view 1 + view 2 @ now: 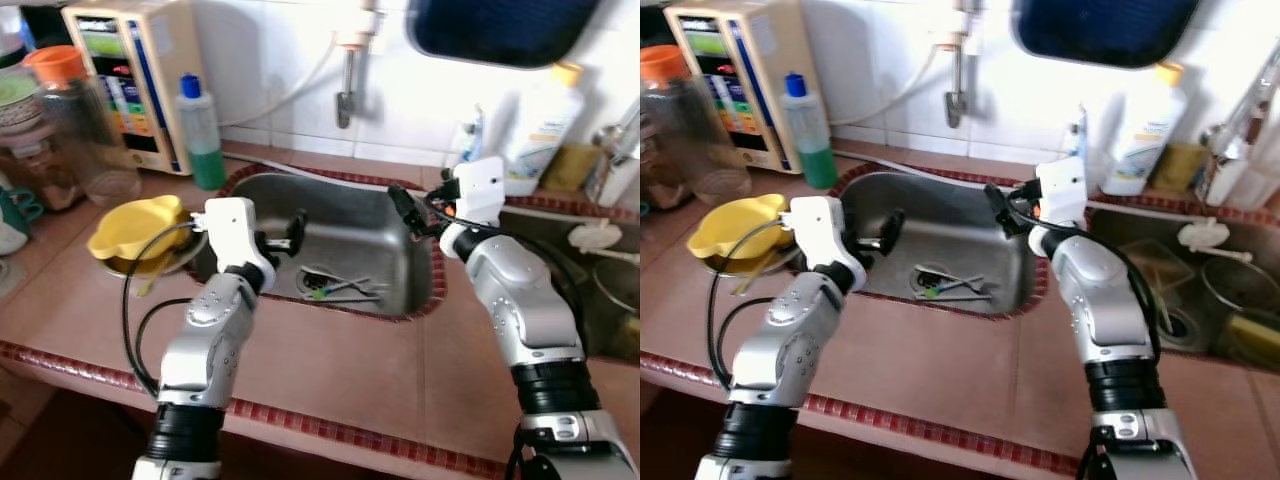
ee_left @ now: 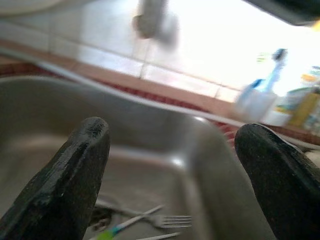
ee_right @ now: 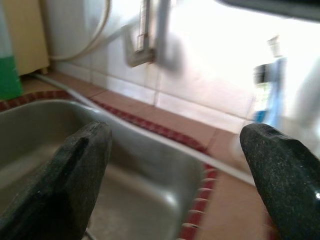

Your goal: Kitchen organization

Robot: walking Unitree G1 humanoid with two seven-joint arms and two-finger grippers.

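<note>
Two sinks (image 1: 360, 215), one yellow bowl (image 1: 135, 228)

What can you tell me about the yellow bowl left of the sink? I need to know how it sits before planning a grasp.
The yellow bowl looks like glossy plastic, shallow, with a wavy, lobed rim rather than a plain round one. It sits upright with its opening up, nested on a greyish dish whose edge shows beneath it, on the tiled counter beside the steel sink. Its inside looks empty. The left gripper hangs over the sink, not touching the bowl.
</note>
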